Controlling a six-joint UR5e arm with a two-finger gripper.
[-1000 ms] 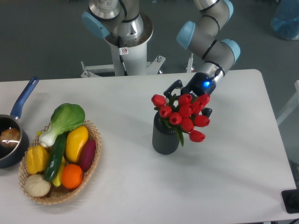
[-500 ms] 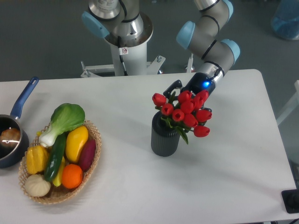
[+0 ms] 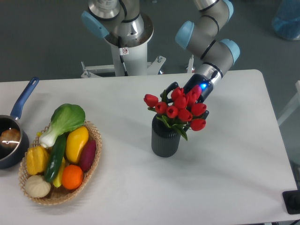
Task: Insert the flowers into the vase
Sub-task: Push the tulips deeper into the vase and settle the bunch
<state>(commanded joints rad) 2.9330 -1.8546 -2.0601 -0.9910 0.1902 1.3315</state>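
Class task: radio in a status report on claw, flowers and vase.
Claw behind flowers, grip hidden. Flowers over vase mouth, leaning. Nothing blocking.

1. A white table (image 3: 140, 187) with rounded corners fills most of the view under even, soft light.
2. Behind it lies a dark grey floor (image 3: 42, 37).
3. A blue translucent object (image 3: 287, 21) sits at the upper right corner.

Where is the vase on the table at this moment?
The vase stands upright near the middle of the table, right of the basket, directly under the flowers and the end effector.
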